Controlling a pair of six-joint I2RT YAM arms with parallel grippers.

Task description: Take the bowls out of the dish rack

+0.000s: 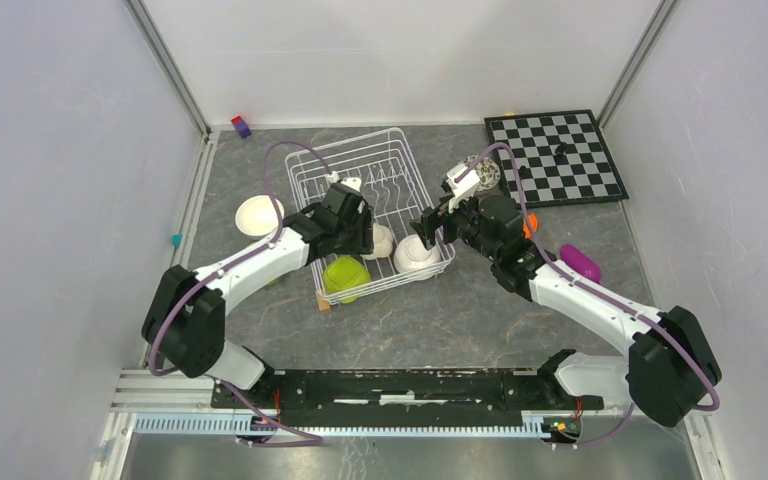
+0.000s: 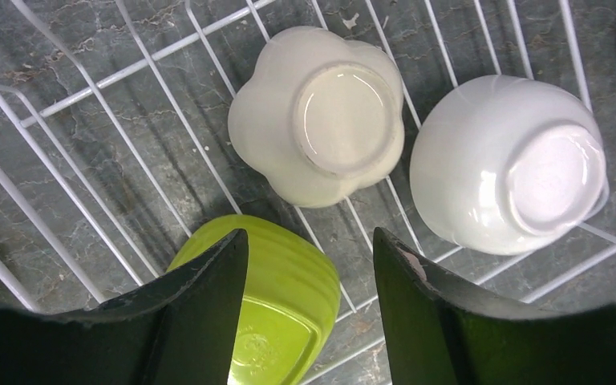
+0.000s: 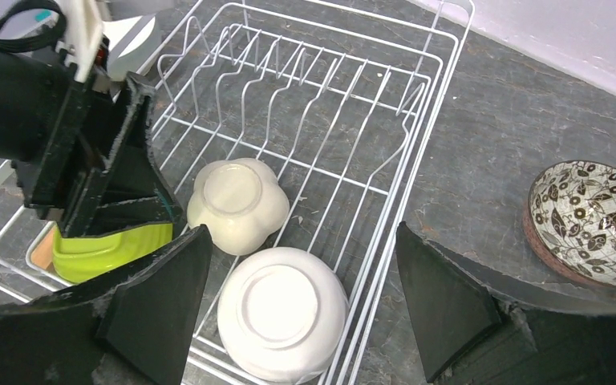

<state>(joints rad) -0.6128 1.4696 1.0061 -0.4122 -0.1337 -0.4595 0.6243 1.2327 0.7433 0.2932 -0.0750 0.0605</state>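
The white wire dish rack (image 1: 360, 175) holds three upturned bowls at its near end: a lime green bowl (image 1: 345, 275), a cream scalloped bowl (image 1: 382, 240) and a white round bowl (image 1: 417, 256). My left gripper (image 2: 309, 241) is open just above the green bowl (image 2: 289, 297), one finger over it, with the cream bowl (image 2: 321, 112) and the white bowl (image 2: 505, 164) beyond. My right gripper (image 3: 301, 233) is open above the white bowl (image 3: 282, 321), holding nothing. A white bowl (image 1: 258, 214) sits on the table left of the rack. A floral bowl (image 3: 589, 216) sits to its right.
A checkered chessboard (image 1: 557, 157) with small pieces lies at the back right. A purple object (image 1: 580, 262) and an orange one (image 1: 530, 225) lie by the right arm. A purple block (image 1: 242, 126) sits at the back wall. The two grippers are close together over the rack's near end.
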